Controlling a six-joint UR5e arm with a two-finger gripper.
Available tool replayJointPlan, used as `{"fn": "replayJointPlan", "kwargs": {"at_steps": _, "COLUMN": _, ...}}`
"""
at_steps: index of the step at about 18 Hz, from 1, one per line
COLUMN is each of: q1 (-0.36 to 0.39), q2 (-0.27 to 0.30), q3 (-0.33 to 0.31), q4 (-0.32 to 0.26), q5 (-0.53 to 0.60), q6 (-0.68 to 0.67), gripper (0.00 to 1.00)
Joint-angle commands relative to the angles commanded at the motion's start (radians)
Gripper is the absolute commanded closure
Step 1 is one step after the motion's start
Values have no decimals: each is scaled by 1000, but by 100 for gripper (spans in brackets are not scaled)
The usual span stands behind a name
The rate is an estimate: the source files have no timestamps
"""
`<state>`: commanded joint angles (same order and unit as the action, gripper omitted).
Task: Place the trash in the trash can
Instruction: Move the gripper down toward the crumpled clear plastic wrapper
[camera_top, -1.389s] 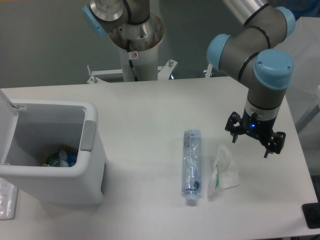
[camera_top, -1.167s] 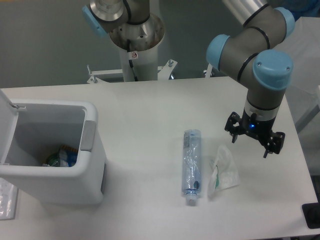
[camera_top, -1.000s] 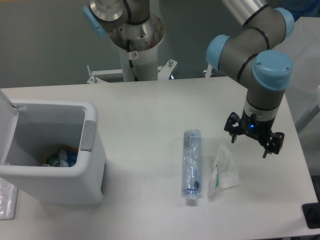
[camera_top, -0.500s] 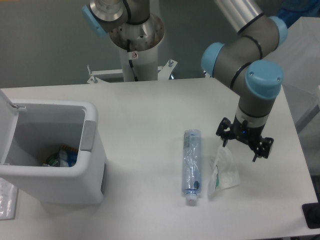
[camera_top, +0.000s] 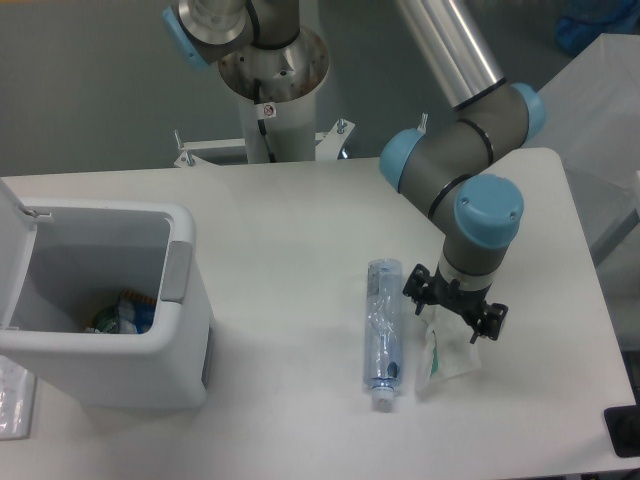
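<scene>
Near the right half of the table (camera_top: 300, 210), gripper (camera_top: 455, 315) poised directly over the upper end of the crumpled wrapper (camera_top: 445, 350), jaws spread wide and holding nothing, fingertips straddling the wrapper's top edge with one tip toward the bottle side and the other toward the table's right edge. Wrapper lying flat on the table, clear with green marks, extending from beneath the jaws toward the near edge. Crushed bottle (camera_top: 383, 330) just beside the wrapper on its left, apart from it or barely touching (cannot be told), long axis running from far to near, white cap (camera_top: 381, 400) at the near end. Jaw opening line set roughly across that axis, hence suited to closing on the wrapper's narrow upper part rather than on the bottle. Trash can (camera_top: 175, 350) well apart at the table's left, lid (camera_top: 12, 235) swung up, some coloured litter (camera_top: 120, 315) visible inside. Judged closest target: wrapper, needing a short descent only; bottle a sideways shift away.
</scene>
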<state>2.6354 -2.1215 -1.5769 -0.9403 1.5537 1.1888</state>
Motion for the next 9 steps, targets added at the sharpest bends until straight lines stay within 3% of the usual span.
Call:
{"fn": "replayJointPlan", "kwargs": {"at_steps": 2, "q1": -6, "q2": 2, "q3": -9, "q4": -2, "q5": 14, "q6": -2, "gripper": 8}}
{"fn": "replayJointPlan", "kwargs": {"at_steps": 6, "q1": -12, "q2": 2, "q3": -8, "q4": -3, "q5": 14, "q6": -26, "gripper": 46}}
{"fn": "replayJointPlan", "kwargs": {"at_steps": 7, "q1": -12, "q2": 2, "q3": -8, "q4": -3, "q5": 12, "q6": -32, "gripper": 57}}
{"fn": "replayJointPlan", "kwargs": {"at_steps": 9, "q1": -12, "q2": 5, "q3": -5, "q4": -6, "q5": 9, "q6": -32, "gripper": 87}}
